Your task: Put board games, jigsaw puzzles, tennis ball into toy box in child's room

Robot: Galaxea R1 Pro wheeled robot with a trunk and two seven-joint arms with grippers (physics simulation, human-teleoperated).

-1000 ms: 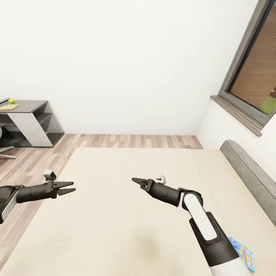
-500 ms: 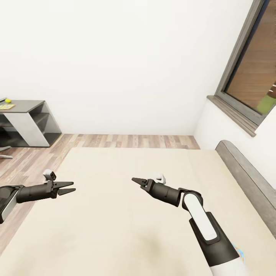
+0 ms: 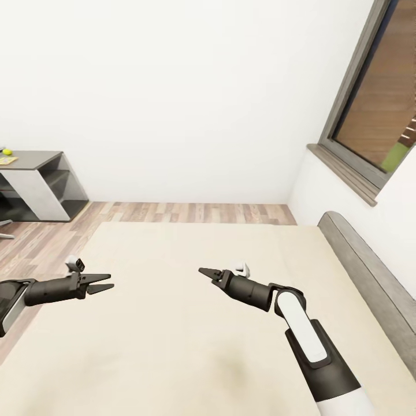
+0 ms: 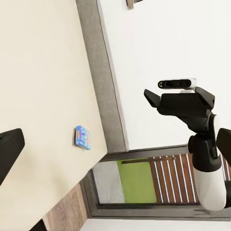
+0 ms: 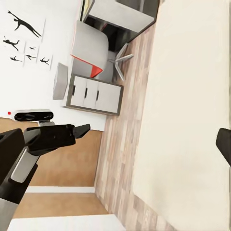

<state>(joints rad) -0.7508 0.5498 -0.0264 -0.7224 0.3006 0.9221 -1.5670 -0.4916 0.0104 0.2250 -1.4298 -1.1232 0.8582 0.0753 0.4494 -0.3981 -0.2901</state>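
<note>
beige and plain, the mattress of the large low bed (image 3: 190,323) is lying beneath both my arms in the head view, its grey headboard (image 3: 370,277) running along the side near the dark-framed window (image 3: 375,110). i am holding my left gripper (image 3: 106,284) over the mattress edge nearest the wood-plank floor (image 3: 190,212), its black jaws parted and grasping nothing. i am holding my right gripper (image 3: 204,273) above the middle of the mattress, its fingers spread wide apart and empty. far off by the white wall, the dark grey end section of the table (image 3: 40,162) is carrying the small yellow-green tennis ball (image 3: 7,152) just beside a thin, bright jigsaw sheet (image 3: 7,160). in the left wrist view, a small blue printed board game box (image 4: 83,137) is lying flat on the mattress near the grey bed frame. in the right wrist view, white drawers (image 5: 94,97) are standing against the wall.
</note>
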